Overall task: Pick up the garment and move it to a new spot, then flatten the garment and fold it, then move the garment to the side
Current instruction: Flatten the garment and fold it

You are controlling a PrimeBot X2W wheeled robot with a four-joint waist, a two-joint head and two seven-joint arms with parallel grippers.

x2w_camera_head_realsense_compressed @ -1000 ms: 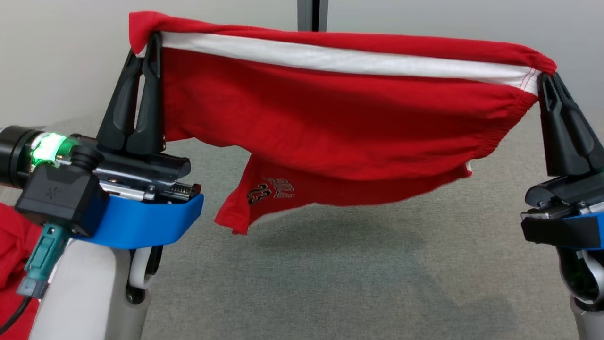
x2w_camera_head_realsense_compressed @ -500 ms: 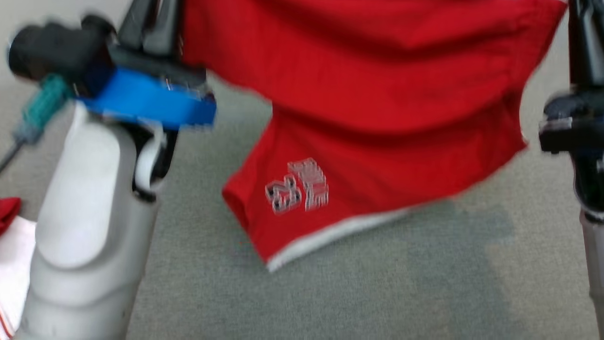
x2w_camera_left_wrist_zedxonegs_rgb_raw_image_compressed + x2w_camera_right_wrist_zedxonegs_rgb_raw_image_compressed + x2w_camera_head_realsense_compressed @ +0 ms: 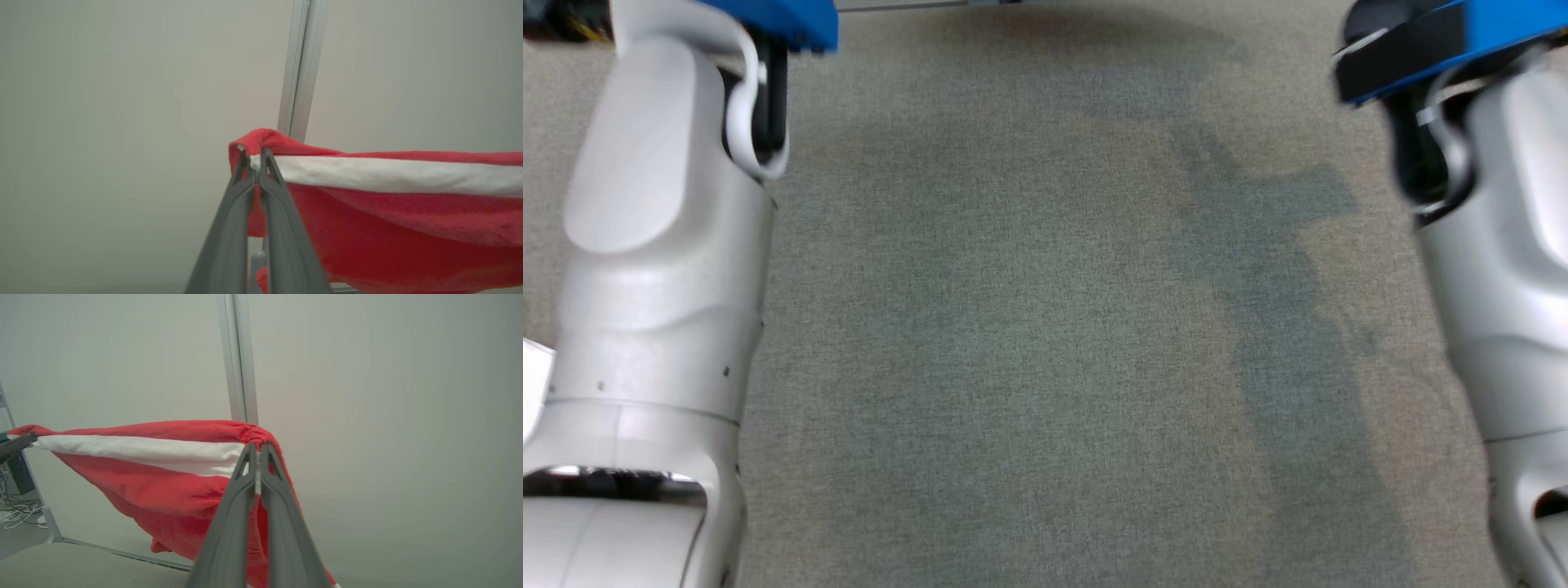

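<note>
Left wrist view: we clamp our left end effector (image 3: pixel 255 158) tight on the white-banded edge of the red garment (image 3: pixel 388 216); our right end effector (image 3: pixel 256 451) pinches the opposite end.

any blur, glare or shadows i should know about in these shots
Head view: even light, grey surface fairly sharp, a soft shadow down its right side. Left wrist view: left gripper soft near the lens, garment slightly blurred. Right wrist view: right gripper likewise soft; no glare.
</note>
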